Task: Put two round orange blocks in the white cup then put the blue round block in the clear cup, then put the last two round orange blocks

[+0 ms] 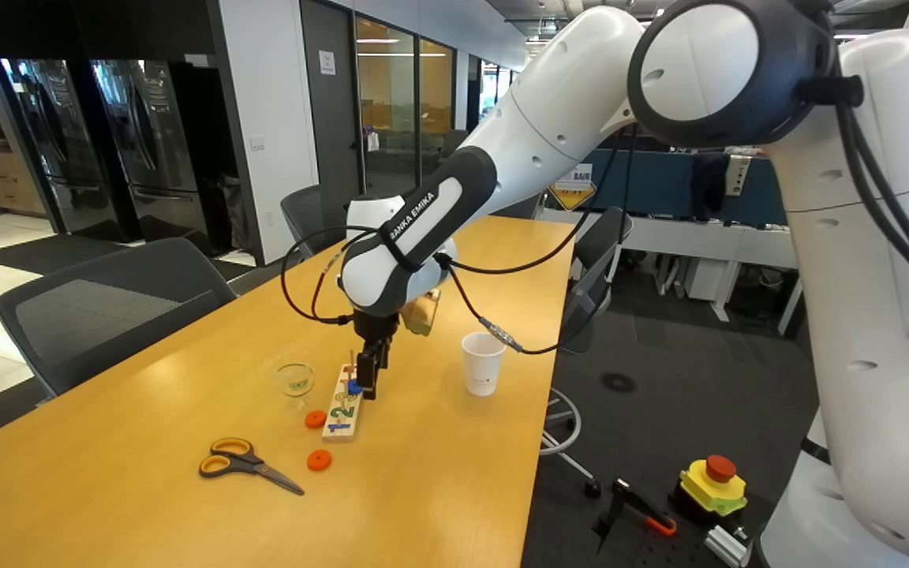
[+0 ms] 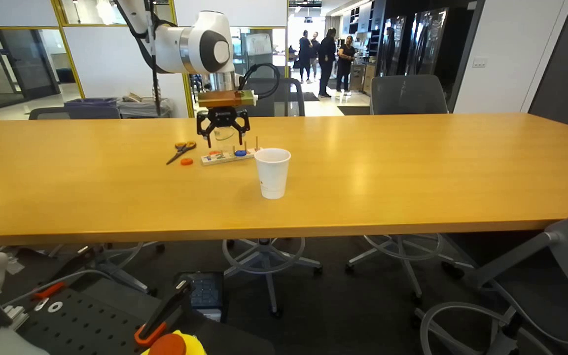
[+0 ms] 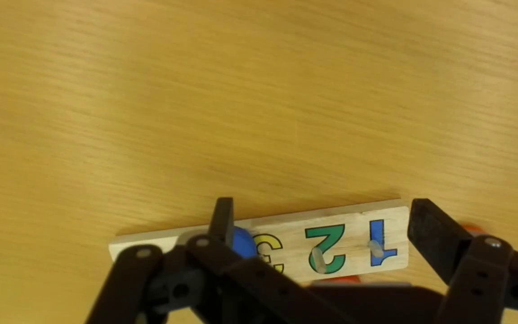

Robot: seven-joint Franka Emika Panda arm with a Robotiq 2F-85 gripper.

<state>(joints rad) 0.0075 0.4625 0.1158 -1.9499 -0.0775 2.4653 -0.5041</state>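
Plainly, our gripper [image 2: 225, 144] hangs wide and empty, its spread along the board [image 3: 355, 243]. The blue block [image 3: 242, 242], likely next, is in line with one jaw, not midway, so we'd shift lengthwise; beyond the board lie two orange blocks [image 1: 319, 461] and the clear cup [image 1: 295, 380]; opposite, the white cup [image 2: 272, 177].

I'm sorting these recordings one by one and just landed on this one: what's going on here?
A robot arm holds its open gripper, with nothing in it, near the numbered peg board. The blue round block sits on the board; two round orange blocks lie loose on the table. The white cup stands upright, its inner bottom hidden; the clear cup is across the board from it.
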